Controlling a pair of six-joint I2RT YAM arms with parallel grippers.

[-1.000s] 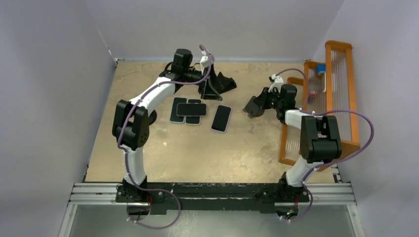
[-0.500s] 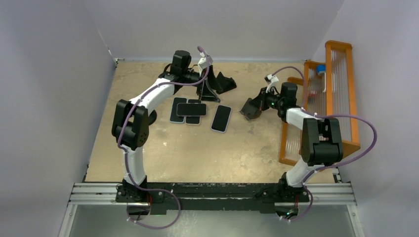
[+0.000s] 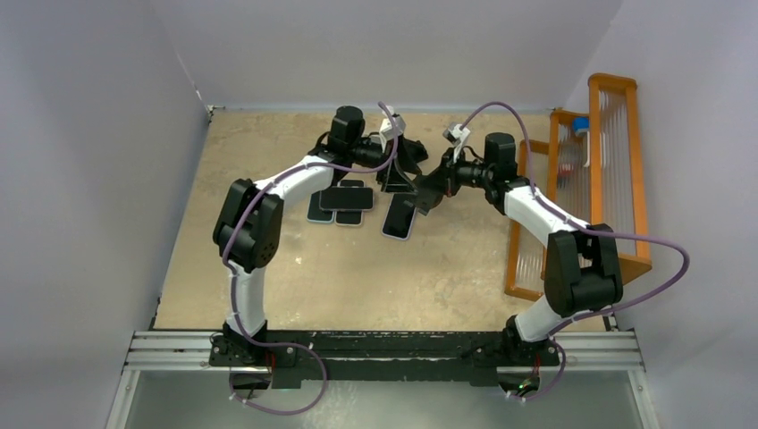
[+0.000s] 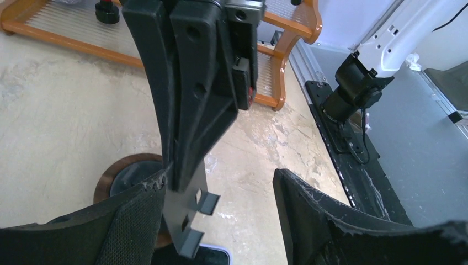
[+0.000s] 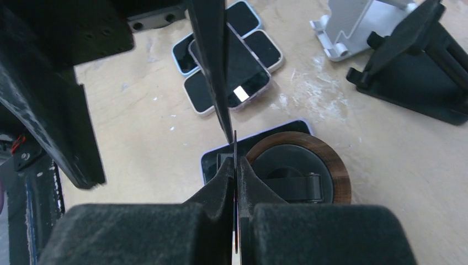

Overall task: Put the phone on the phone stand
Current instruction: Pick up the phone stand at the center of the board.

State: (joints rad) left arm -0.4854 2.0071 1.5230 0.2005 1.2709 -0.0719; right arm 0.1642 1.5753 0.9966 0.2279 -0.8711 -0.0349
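The black phone stand hangs upright between my two grippers at the back middle of the table. In the left wrist view the phone stand and its grey metal plate rest against one finger of my left gripper. That gripper's jaws are open, and the other finger is well apart from the stand. My right gripper is shut on a thin dark edge of the phone stand. One phone lies flat just below them. Three more phones lie overlapped to its left.
An orange wooden rack stands along the right wall. A round wood-rimmed disc forms the base of the stand in my right gripper, hiding part of a phone. Another black stand and a silver stand sit further off.
The left arm has swung right toward the black stand. The right arm has come in leftward to meet it, and its fingers are now together on the stand's edge.
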